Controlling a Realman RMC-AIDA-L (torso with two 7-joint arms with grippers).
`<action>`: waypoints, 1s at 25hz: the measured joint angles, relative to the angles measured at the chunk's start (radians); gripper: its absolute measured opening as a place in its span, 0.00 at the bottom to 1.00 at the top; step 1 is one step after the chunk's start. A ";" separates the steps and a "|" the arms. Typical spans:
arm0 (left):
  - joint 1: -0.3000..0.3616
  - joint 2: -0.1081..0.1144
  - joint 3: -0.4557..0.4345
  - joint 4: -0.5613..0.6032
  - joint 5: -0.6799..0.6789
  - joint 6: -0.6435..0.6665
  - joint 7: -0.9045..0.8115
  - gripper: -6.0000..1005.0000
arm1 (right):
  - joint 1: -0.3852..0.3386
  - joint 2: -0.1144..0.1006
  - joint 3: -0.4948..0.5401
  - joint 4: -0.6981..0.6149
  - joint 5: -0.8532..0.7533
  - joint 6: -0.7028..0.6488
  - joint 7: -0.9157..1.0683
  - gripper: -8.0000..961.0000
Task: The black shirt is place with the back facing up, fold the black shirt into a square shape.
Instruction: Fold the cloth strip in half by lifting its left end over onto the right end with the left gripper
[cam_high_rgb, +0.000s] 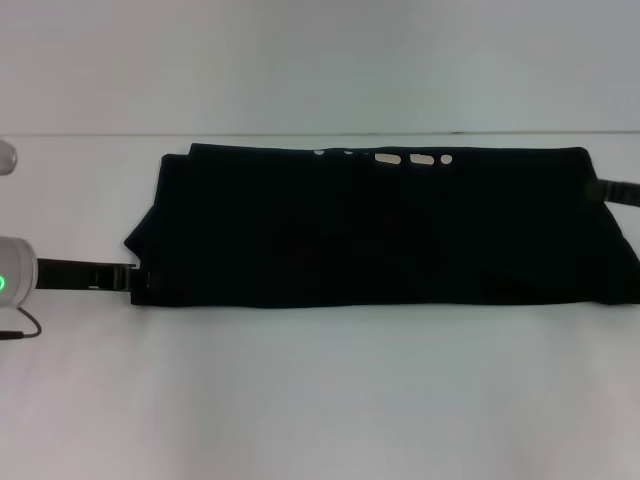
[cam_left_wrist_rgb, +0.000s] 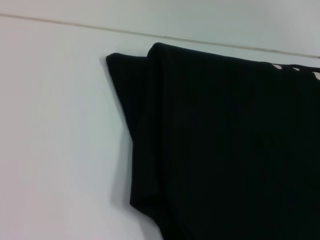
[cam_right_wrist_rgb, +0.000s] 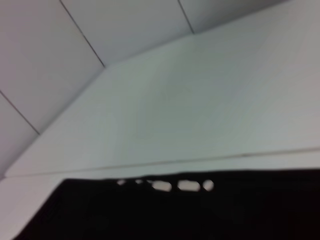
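Folding this long band into a square will, by my judgement, hinge on keeping both ends level as they are brought across. At the left, the left hand (cam_high_rgb: 128, 277) lies flat on the white bench (cam_high_rgb: 320, 400), its tip touching the near left corner of the black shirt (cam_high_rgb: 380, 230); whether its fingers are spread or pinching the hem cannot be told, since dark metal merges with dark cloth. The left wrist view shows that end in layers, a sleeve flap poking out beyond the folded edge, so a good grip there should take every layer or the flap will trail.

The black shirt itself lies across the middle of the bench as a wide, shallow strip, already doubled lengthwise. Along its far edge a row of white marks peeps out; they look like slivers of print, but no letters can be read.

At the right, the right hand (cam_high_rgb: 605, 190) is over the right end of the shirt, and whether its fingers are open or closed likewise cannot be judged.
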 joint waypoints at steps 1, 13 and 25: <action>-0.003 0.001 0.000 -0.002 0.000 0.001 0.001 0.44 | 0.001 -0.004 0.000 -0.001 -0.020 0.003 0.017 0.86; -0.015 0.003 0.008 -0.003 0.000 -0.006 0.005 0.02 | 0.013 -0.046 -0.010 0.020 -0.226 0.017 0.213 0.85; -0.020 0.005 0.011 -0.003 0.002 -0.008 0.010 0.02 | 0.027 -0.035 -0.037 0.079 -0.250 0.050 0.219 0.81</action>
